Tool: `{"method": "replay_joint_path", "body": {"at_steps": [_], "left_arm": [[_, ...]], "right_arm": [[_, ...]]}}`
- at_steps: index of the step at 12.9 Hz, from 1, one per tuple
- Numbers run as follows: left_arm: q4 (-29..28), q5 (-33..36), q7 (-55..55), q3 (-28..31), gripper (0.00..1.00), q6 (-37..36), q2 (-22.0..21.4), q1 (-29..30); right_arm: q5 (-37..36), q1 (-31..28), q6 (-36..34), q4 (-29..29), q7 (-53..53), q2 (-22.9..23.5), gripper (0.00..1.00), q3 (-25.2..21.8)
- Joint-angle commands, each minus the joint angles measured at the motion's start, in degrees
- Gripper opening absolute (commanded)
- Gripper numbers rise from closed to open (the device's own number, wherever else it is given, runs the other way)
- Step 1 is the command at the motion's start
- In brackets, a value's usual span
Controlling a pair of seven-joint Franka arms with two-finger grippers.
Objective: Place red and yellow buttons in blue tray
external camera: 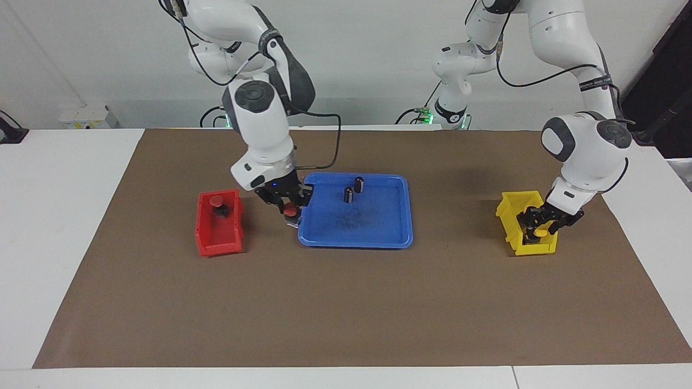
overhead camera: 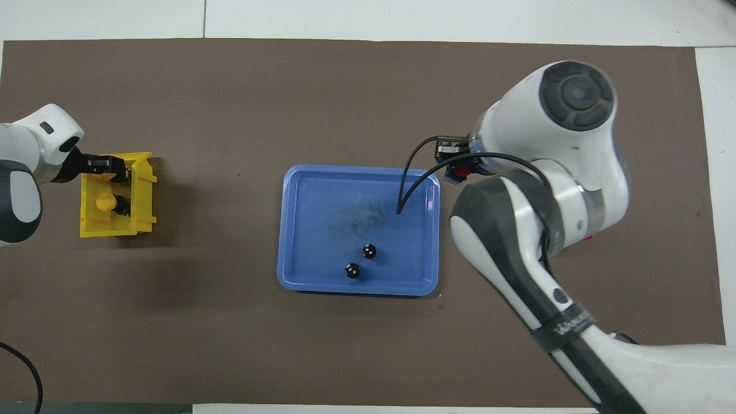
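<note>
My right gripper (external camera: pixel 289 209) is shut on a red button (external camera: pixel 291 212) and holds it just over the rim of the blue tray (external camera: pixel 357 242) at the right arm's end. In the overhead view the red button (overhead camera: pixel 459 172) shows beside the tray's (overhead camera: pixel 322 230) corner. A second red button (external camera: pixel 216 201) sits in the red bin (external camera: pixel 219 237). My left gripper (external camera: pixel 538 227) reaches down into the yellow bin (external camera: pixel 511 216), right at a yellow button (external camera: pixel 540 233). Another yellow button (overhead camera: pixel 104 201) shows in the overhead view. Two yellow buttons show.
Two dark capless cylinders (external camera: pixel 359 185) (external camera: pixel 348 194) stand in the tray on its side nearer to the robots. The red bin stands beside the tray toward the right arm's end. The yellow bin (overhead camera: pixel 144 195) stands toward the left arm's end. Brown paper covers the table.
</note>
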Motion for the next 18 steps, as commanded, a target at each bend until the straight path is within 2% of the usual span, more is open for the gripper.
{"method": "replay_joint_path", "body": {"at_steps": [1, 4, 6, 8, 9, 10, 12, 13, 14, 16, 18], "left_arm": [[-1.12, -0.15, 0.46, -0.13, 0.02, 1.38, 0.28, 0.45], [0.97, -0.06, 0.28, -0.13, 0.02, -0.8, 0.45, 0.45], [5.36, 0.02, 0.28, -0.04, 0.02, -6.32, 0.98, 0.45], [8.87, 0.11, 0.28, 0.05, 0.02, -11.6, 0.37, 0.45], [11.77, 0.11, 0.28, 0.13, 0.02, -15.37, 0.28, 0.45], [15.71, 0.11, 0.2, 0.13, 0.02, -19.41, 0.45, 0.36], [20.48, 3.69, 0.11, -0.04, 0.01, -24.71, 0.89, 0.01], [19.71, 3.8, -1.02, -0.04, 0.02, -23.59, 0.98, -0.6], [18.66, 3.8, -4.51, -0.22, 0.01, -22.71, 0.81, -2.52], [16.73, 3.89, -11.11, -0.13, 0.02, -23.49, 0.11, -9.8], [14.7, 3.81, -20.85, -0.3, 0.02, -22.18, -0.69, -17.79]], "right_arm": [[-4.59, 6.03, 2.3, 1.17, 8.23, 3.87, 0.32, -0.22], [-9.71, 8.33, 4.41, 1.61, 13.88, 7.75, 0.33, -0.13], [-9.72, 9.13, 4.94, 0.91, 14.42, 8.29, 0.35, -0.13], [-9.72, 9.31, 5.03, -0.05, 14.42, 8.29, 0.41, -0.13], [-9.72, 9.22, 4.95, -0.14, 14.59, 8.29, 0.64, -0.13], [-9.72, 8.87, 3.99, 0.55, 14.51, 8.2, 0.77, -0.13], [-9.8, 7.91, -0.29, 3.7, 13.81, 7.94, 0.78, -0.48], [-9.89, 5.99, -3.55, 4.94, 11.63, 6.63, 0.78, -0.66], [-9.72, 2.4, -5.67, 3.91, 6.04, 2.88, 0.78, -0.49], [-8.49, -5.5, -7.44, -3.44, -5.92, -5.12, 0.78, -0.4], [-5.86, -11.41, -7.19, -9.7, -15.06, -10.67, 0.78, -0.48]]}}
